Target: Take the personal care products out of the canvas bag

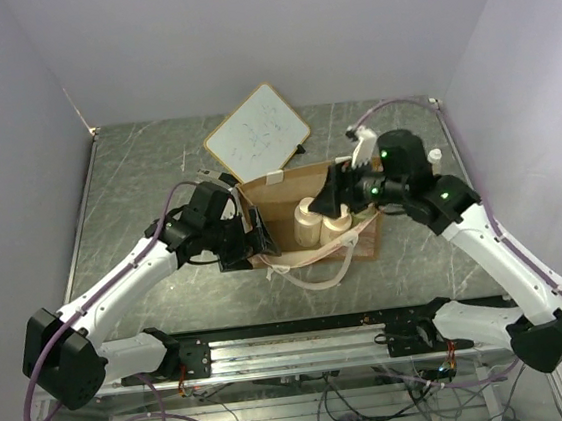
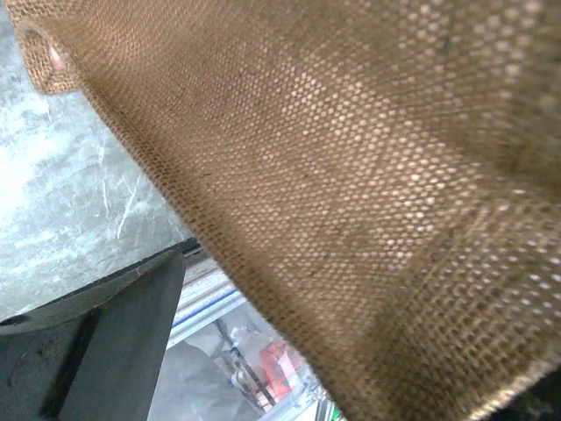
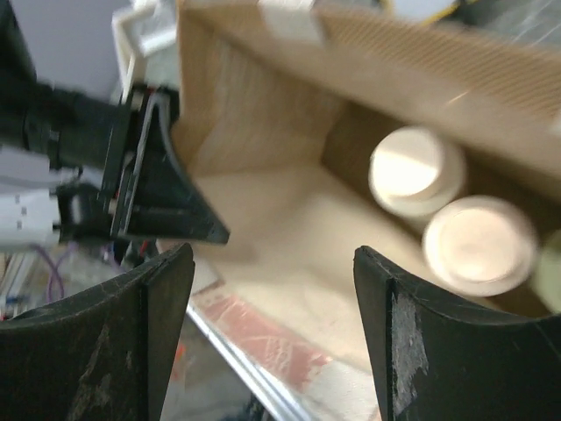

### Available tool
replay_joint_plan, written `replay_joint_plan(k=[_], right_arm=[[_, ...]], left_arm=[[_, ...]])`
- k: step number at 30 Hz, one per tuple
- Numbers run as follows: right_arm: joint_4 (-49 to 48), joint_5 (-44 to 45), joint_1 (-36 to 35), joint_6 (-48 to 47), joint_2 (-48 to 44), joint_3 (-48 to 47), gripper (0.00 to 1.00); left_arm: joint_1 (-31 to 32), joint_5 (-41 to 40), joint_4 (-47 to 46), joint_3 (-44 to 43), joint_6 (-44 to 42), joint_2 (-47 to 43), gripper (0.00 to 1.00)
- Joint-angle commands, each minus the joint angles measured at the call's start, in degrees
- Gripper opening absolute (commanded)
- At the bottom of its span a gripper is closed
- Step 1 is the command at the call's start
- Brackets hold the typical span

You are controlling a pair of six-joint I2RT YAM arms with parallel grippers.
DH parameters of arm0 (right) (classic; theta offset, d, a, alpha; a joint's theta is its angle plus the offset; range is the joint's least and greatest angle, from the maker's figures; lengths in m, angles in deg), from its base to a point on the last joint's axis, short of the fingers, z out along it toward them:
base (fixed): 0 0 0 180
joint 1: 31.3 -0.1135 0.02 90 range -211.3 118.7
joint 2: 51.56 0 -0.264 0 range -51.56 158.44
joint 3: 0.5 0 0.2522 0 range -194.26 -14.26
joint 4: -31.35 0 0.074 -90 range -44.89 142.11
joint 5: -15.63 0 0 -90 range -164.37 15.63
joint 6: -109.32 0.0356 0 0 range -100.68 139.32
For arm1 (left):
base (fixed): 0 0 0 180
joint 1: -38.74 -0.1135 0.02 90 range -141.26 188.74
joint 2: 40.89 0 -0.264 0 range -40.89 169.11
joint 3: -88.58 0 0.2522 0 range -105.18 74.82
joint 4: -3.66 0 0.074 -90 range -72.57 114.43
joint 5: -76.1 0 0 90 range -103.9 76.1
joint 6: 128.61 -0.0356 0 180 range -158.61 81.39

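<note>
Right gripper [image 3: 272, 263] hung wide open and empty over the bag [image 3: 254, 123]; I judged it should drop squarely round one cream cap [image 3: 416, 171]. Left gripper [image 1: 260, 235] sat at the wall, grip unclear.

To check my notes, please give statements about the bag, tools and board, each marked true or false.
1. The right tool is open and empty. True.
2. The bag is closed on top. False: its top is open.
3. Two cream caps show inside the bag. True.
4. The board lies between the bag and the arm bases. False: it lies beyond the bag.
5. The left tool is at the bag's left wall. True.
</note>
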Motion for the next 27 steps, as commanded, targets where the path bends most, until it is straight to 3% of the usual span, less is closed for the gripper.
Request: replay_joint_plan(k=[1, 7, 11, 21, 27], right_arm=[[2.46, 0.91, -6.82, 2.75, -0.33, 5.30, 0.72], [0.74, 2.46, -11.31, 5.93, -0.50, 16.51, 0.67], [-1.74, 6.80, -13.18, 6.31, 0.17, 18.54, 0.69], [-2.86, 30.92, -19.34, 3.11, 10.44, 5.27, 0.72], [-3.65, 37.65, -19.36, -0.27, 14.94, 1.68, 0.70]], left_arm=[[0.18, 3.58, -3.02, 3.09, 1.80, -0.43, 0.99], [0.59, 4.15, -6.32, 7.85, 3.00, -1.16, 0.99], [0.77, 4.80, -7.98, 10.10, 3.86, -1.77, 0.99], [0.86, 4.19, -6.48, 8.59, 2.58, -1.71, 0.99], [0.95, 4.56, -6.05, 8.04, 2.43, -1.89, 0.99]])
